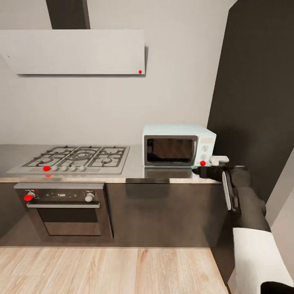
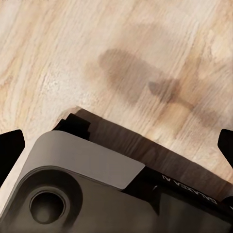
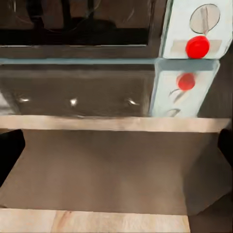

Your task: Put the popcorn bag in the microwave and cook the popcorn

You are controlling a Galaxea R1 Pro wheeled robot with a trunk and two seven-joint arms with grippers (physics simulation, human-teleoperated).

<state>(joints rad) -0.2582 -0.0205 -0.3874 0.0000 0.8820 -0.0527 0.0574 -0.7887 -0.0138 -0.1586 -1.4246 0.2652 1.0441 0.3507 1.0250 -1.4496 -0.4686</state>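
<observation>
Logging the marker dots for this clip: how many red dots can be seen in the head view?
4: one on the hood, one on the hob's front edge, one on the oven panel, one on the microwave's lower right corner. Others may be hidden.

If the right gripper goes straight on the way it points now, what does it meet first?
Probably the microwave: the right gripper points at its front lower corner, near the red dot on the control panel. The countertop edge lies just below that line, so it might touch there first; depth is unclear.
</observation>
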